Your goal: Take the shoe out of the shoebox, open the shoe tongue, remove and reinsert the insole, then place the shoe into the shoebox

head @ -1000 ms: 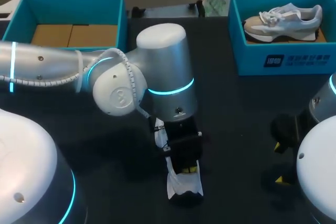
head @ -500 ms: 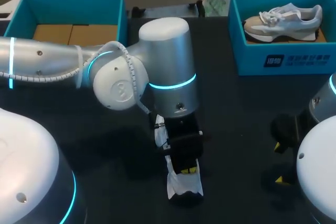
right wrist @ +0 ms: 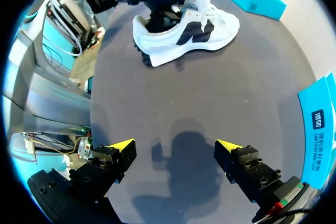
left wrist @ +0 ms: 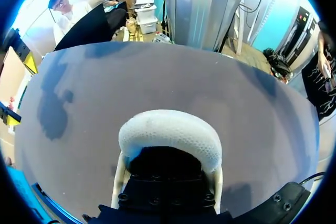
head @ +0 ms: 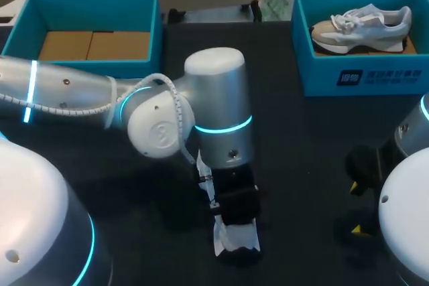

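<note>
Directly under the left gripper (head: 236, 213) sits the shoe (head: 226, 238).

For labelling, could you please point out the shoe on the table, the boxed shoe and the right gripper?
shoe on the table (right wrist: 194, 32), right wrist view, side panel.
boxed shoe (head: 362, 28), head view, its side.
right gripper (right wrist: 175, 145), right wrist view, midway between fingertips.

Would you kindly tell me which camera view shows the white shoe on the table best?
The right wrist view: the shoe lies ahead of the open right gripper, almost whole, side-on. In the head view the left arm covers most of it, leaving one white end. The left wrist view shows only its rounded end, close up.
</note>
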Robot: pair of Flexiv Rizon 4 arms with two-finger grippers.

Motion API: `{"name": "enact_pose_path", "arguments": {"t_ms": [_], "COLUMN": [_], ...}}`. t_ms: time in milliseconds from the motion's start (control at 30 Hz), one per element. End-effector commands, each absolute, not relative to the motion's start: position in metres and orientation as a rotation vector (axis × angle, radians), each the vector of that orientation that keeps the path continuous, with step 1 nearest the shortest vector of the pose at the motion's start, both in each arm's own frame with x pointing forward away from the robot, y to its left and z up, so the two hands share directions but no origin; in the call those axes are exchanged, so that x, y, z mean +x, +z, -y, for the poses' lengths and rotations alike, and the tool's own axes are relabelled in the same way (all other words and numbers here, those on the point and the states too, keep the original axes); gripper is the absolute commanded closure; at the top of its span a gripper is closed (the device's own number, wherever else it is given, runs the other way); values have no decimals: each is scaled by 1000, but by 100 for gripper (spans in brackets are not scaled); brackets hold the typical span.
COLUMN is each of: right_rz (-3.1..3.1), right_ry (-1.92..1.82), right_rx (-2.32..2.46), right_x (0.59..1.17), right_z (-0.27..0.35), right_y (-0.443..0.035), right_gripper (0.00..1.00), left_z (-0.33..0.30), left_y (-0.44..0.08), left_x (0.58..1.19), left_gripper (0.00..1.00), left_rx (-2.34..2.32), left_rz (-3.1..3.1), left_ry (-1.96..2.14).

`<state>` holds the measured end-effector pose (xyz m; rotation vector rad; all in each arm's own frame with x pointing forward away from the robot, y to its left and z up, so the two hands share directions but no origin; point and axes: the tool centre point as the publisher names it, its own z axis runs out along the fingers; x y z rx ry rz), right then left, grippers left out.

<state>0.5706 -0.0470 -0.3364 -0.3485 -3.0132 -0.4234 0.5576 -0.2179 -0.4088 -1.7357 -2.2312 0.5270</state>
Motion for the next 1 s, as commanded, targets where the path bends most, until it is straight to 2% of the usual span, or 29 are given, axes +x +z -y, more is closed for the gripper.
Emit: {"name": "enact_pose_path", "arguments": {"t_ms": [33, 600, 1000], "right_rz": [3016, 3016, 3016], "right_ry": [-426, -426, -426], "right_rx": [-348, -348, -348], "right_x": [568, 568, 568], "right_z": [48, 48, 48], "right_y": [-335, -335, -335], "right_gripper": [0, 0, 0], "left_z": [224, 195, 199], "left_y": [-422, -417, -375], "left_x": [553, 628, 617], "left_gripper": [100, 100, 100], "left_rx": [-1777, -1847, -1932], "left_rz": [2269, 2377, 2323], "left_ry": [444, 124, 247]}}
